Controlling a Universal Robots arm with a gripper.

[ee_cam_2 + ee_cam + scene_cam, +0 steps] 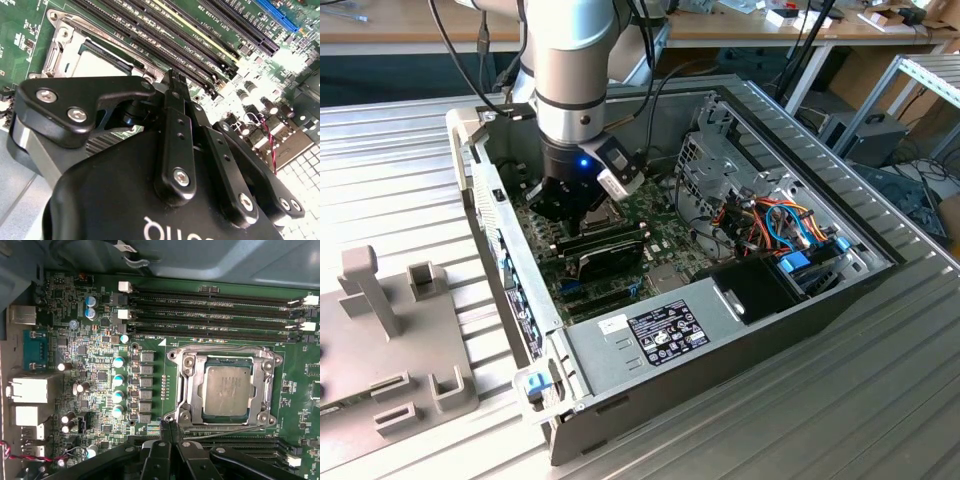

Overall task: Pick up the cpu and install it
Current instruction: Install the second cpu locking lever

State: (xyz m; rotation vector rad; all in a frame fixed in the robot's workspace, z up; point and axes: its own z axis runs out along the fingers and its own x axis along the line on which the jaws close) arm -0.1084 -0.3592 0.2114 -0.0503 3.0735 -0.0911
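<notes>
Silver-grey square cpu (228, 392) in socket (186, 390)

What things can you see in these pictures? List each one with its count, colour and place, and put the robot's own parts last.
computer case: one, grey metal, open on the ribbed table.
table: one, silver, ribbed, under the case.
motherboard: one, green, on the case floor.
cpu: one, silver-grey, lying in the socket.
socket: one, metal frame around the cpu, on the motherboard.
memory slots: several, black, in a row beside the socket.
expansion card: one, black, on the motherboard.
cables: a bundle, orange and blue, at the exterior view's right of the case.
holder: one, grey, on the table at the exterior view's left.
arm: one, silver, reaching into the case.
gripper: one, black, shut, empty, beside the socket.
</notes>
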